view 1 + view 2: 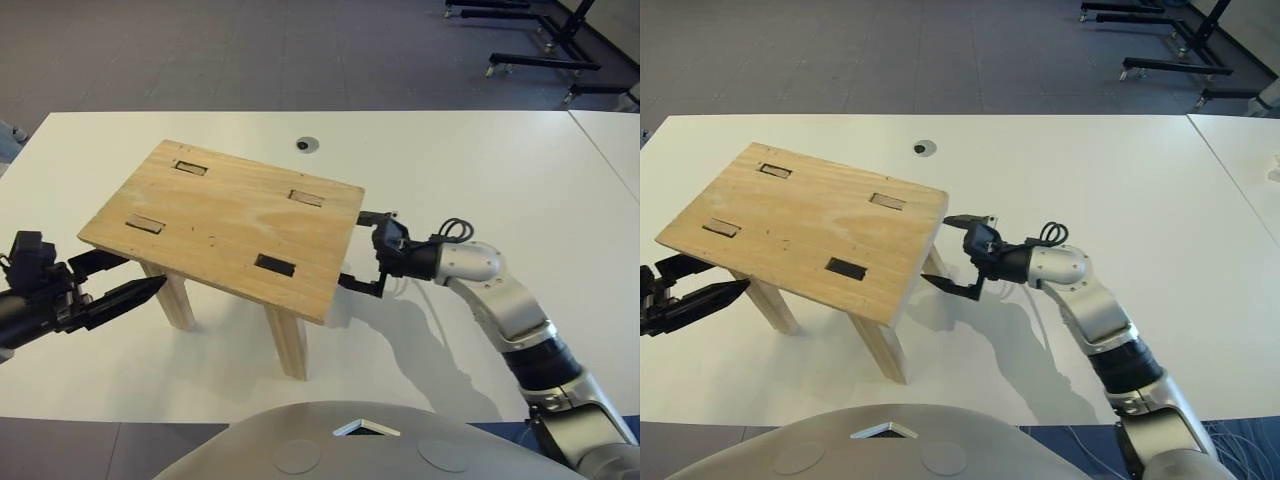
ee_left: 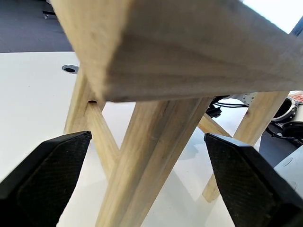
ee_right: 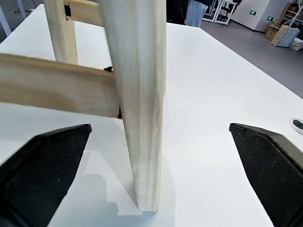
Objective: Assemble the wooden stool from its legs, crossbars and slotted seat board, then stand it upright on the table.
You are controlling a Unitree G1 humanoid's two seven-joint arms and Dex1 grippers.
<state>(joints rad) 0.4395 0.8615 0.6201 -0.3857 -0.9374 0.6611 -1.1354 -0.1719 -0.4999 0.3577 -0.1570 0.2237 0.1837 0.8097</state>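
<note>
Stool location: we find the stool [image 1: 225, 225] standing upright on the white table [image 1: 480, 170], seat board uppermost and its legs on the tabletop.
Seat board: four slots show in its top; the nearest slot [image 1: 275, 264] looks darker than the rest, and we cannot tell how deep the leg sits in it.
Left gripper [image 1: 135, 275]: at the stool's left end, below the seat edge. Its fingers are spread wide to either side of a leg [image 2: 151, 156] and touch nothing.
Right gripper [image 1: 355, 248]: at the stool's right end, below the seat edge. Its fingers are wide apart, a leg [image 3: 142, 94] and crossbar [image 3: 57, 90] stand between them, and they hold nothing.
Task status: we judge the assembly complete or nearly so.
Handling: we judge the piece stiff, bare smooth wood, light enough for two arms but awkward for one. The joints look push-fit, so lifting by the seat alone may pull them apart.
Recommended hold: on a leg just under the seat, or on both seat ends together.
</note>
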